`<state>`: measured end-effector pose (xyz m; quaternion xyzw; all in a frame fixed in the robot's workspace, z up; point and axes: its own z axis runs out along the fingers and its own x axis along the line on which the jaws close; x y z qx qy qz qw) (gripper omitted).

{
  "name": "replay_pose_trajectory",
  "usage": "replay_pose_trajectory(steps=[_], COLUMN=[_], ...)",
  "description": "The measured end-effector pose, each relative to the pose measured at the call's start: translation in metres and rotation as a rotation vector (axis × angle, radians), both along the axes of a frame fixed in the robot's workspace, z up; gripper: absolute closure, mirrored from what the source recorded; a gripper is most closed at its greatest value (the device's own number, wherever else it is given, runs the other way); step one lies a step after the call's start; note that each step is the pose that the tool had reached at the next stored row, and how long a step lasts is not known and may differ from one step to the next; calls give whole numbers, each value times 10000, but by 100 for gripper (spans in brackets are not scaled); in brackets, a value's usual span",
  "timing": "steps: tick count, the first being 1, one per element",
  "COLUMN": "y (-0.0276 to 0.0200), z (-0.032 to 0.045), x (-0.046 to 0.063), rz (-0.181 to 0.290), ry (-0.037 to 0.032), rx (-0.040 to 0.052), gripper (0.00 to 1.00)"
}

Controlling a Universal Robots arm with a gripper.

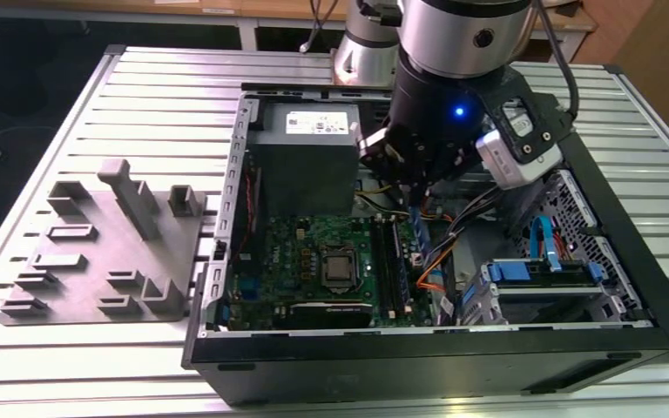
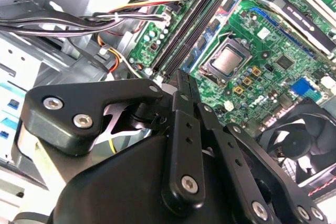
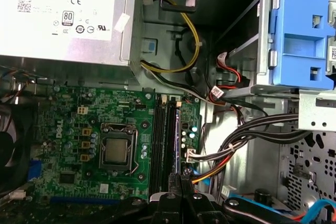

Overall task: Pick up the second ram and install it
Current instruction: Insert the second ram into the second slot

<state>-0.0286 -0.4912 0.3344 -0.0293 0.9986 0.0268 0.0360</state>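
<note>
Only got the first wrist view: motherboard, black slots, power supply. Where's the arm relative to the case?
Observer: In the exterior view the arm reaches down into the open case. The gripper hangs near the power supply, over the end of the motherboard nearest it.
Operator: Where's the tray?
Observer: The grey tray lies on the table at the exterior view's left of the case, apart from the gripper.
Operator: What's mounted at the wrist?
Observer: A pale camera box, on the exterior view's right of the gripper.
</note>
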Motion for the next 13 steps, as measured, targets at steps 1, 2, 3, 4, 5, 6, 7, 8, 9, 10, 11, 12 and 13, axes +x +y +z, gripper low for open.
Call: replay_pose_trajectory(steps=[1, 2, 3, 4, 5, 6, 7, 8, 9, 10, 11, 12, 13], y=[0, 0, 0, 0, 0, 0, 0, 0, 0, 0, 0, 0, 0], z=[-5, -11, -18, -23, -30, -35, -42, -49, -55, -61, -67, -73, -80], x=[0, 0, 0, 0, 0, 0, 0, 0, 0, 0, 0, 0, 0], rz=[0, 0, 0, 0, 0, 0, 0, 0, -1, 0, 0, 0, 0], ry=[0, 0, 0, 0, 0, 0, 0, 0, 0, 0, 0, 0, 0], rx=[-1, -1, 0, -1, 0, -1, 0, 0, 0, 0, -1, -1, -1], gripper=[92, 92, 92, 92, 92, 92, 92, 92, 92, 92, 92, 92, 92])
